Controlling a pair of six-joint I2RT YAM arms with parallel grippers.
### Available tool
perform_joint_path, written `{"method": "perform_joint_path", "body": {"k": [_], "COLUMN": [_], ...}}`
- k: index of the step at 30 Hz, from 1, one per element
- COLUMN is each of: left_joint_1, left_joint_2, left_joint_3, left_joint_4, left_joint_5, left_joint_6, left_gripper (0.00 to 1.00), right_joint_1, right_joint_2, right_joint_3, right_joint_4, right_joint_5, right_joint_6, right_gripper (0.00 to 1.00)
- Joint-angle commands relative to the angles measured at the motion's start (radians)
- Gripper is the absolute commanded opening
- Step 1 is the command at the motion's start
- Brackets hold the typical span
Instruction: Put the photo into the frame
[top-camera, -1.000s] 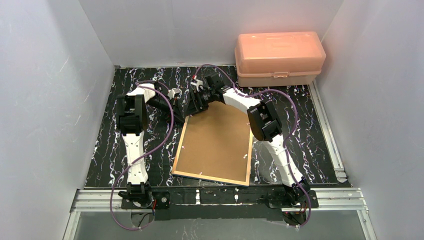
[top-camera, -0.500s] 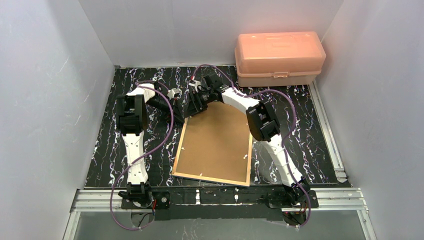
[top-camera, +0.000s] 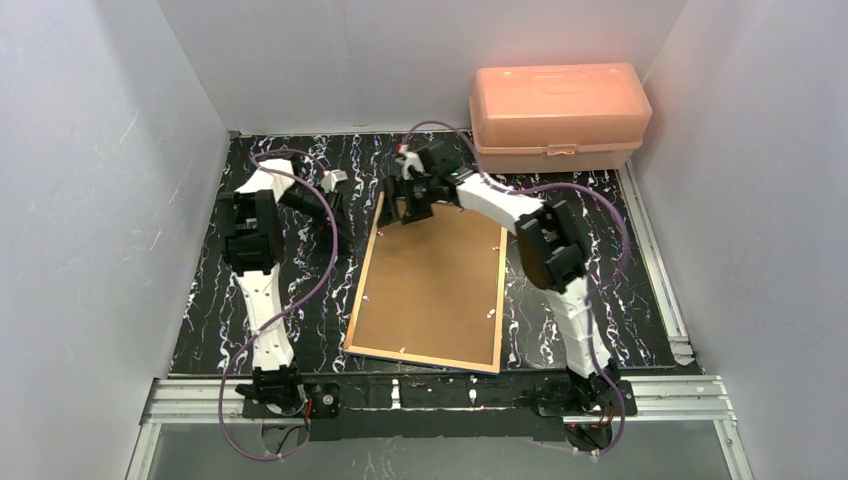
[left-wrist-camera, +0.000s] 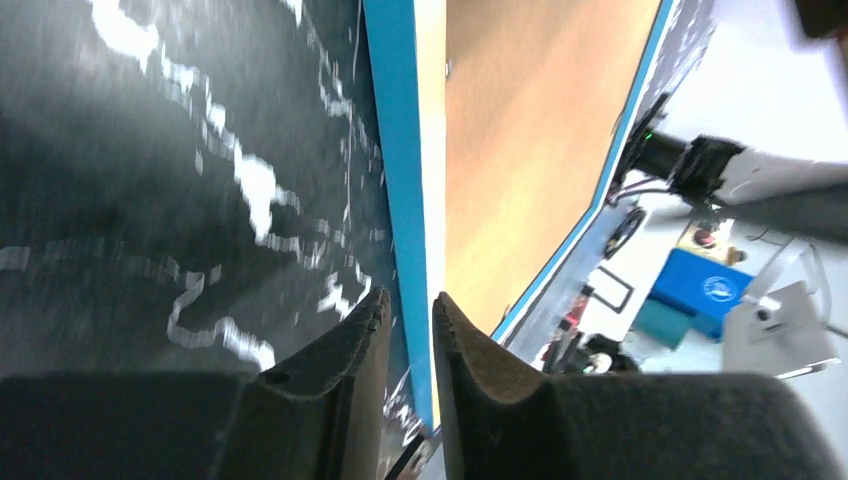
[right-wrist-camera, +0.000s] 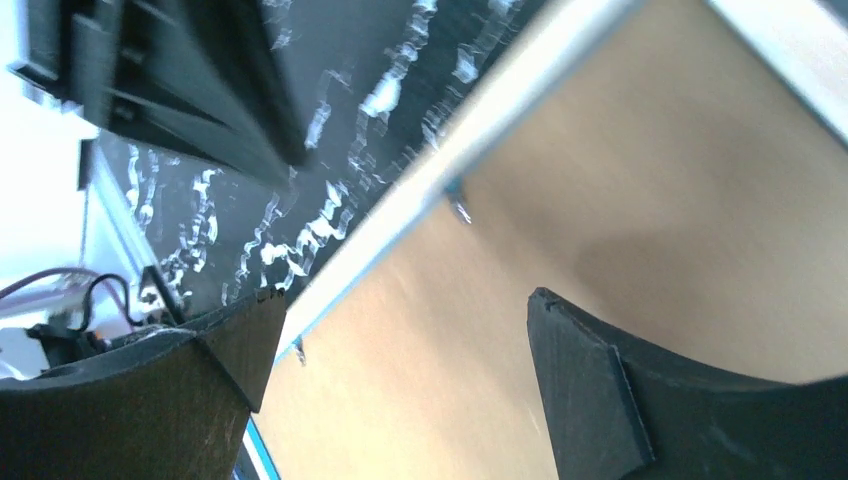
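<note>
The frame (top-camera: 420, 358) lies face down on the black marbled tabletop (top-camera: 600, 260), in the middle of it and reaching close to the near edge. Its brown backing board (top-camera: 430, 280) faces up. The frame sits slightly askew, with its far end leaning toward the right.

The right gripper (right-wrist-camera: 400, 305) hangs over the far left corner of the frame with its 2 fingers spread wide. In the right wrist view there is only backing board and the frame's pale rim between them, and nothing is gripped.

The left gripper (left-wrist-camera: 408, 310) is just beside the frame's left edge, near the far end, on the tabletop's left side. Its 2 fingers stand only a narrow slit apart. In the left wrist view the frame's bright blue border runs in line with that slit, but it cannot be told whether the fingers touch it.

A pink plastic box (top-camera: 558, 115) sits shut at the far right corner of the tabletop, only a short way from the frame
</note>
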Motion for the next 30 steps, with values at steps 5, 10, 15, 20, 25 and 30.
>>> {"method": "perform_joint_path", "body": {"k": [5, 10, 15, 20, 25, 30], "left_joint_1": [-0.018, -0.094, -0.133, -0.173, -0.178, -0.181], "left_joint_2": [-0.282, -0.355, -0.377, -0.412, -0.442, -0.46], "left_joint_3": [-0.251, -0.405, -0.479, -0.531, -0.573, -0.602], "left_joint_4": [-0.07, 0.04, 0.093, 0.109, 0.111, 0.102], "left_joint_5": [-0.239, -0.317, -0.357, -0.354, -0.356, -0.346], "left_joint_6": [0.303, 0.302, 0.289, 0.291, 0.317, 0.344], "left_gripper": [0.21, 0.17, 0.13, 0.12, 0.11, 0.1], "right_joint_1": [-0.187, -0.283, -0.335, -0.341, -0.337, -0.276], "right_joint_2": [-0.621, -0.871, -0.885, -0.747, -0.616, -0.439], "right_joint_3": [-0.638, -0.934, -1.038, -0.998, -0.917, -0.683], "right_joint_4": [0.011, 0.003, 0.07, 0.139, 0.255, 0.196], "right_joint_5": [0.524, 0.625, 0.59, 0.514, 0.394, 0.386], "right_joint_6": [0.151, 0.183, 0.189, 0.192, 0.254, 0.237], "right_gripper": [0.99, 0.99, 0.99, 0.99, 0.99, 0.99]}}
